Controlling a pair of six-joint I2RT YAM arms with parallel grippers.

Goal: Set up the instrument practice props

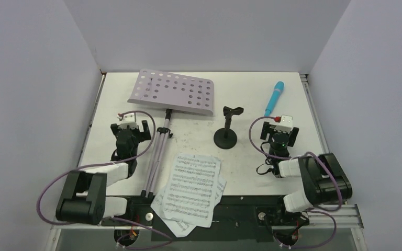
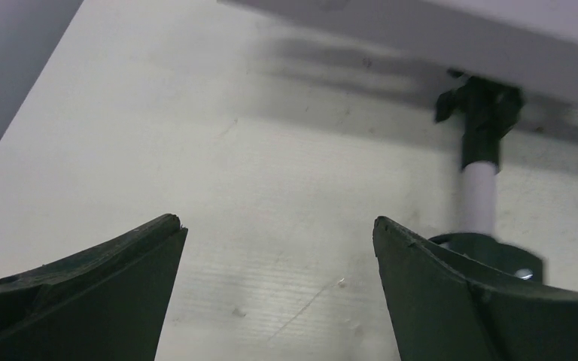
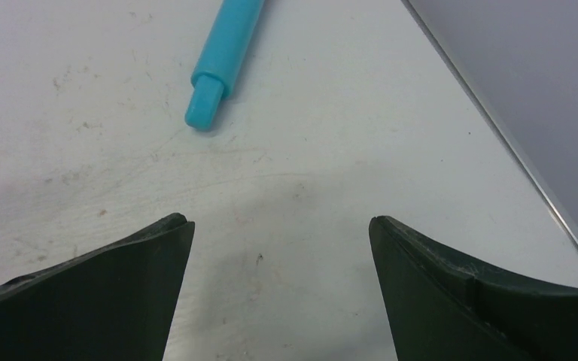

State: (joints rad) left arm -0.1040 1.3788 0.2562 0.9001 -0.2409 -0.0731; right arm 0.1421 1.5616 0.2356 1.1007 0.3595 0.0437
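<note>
The lilac music stand (image 1: 172, 93) lies flat on the table, its perforated desk at the back and its folded legs (image 1: 156, 157) reaching toward the near edge. In the left wrist view its white pole (image 2: 476, 192) shows just right of my open left gripper (image 2: 278, 226), which hovers empty beside the stand (image 1: 130, 124). White sheet-music pages (image 1: 192, 188) lie in a loose pile at the front, overhanging the edge. The small black mic stand (image 1: 225, 137) stands upright mid-table. The turquoise microphone (image 1: 274, 98) lies at the back right, its tail end (image 3: 222, 56) ahead and left of my open, empty right gripper (image 3: 280, 222) (image 1: 280, 127).
The white table (image 1: 110, 104) is enclosed by grey walls on the left, back and right. A metal rail (image 3: 512, 143) runs along the table's right edge, close to my right gripper. Purple cables loop from both arms near the front.
</note>
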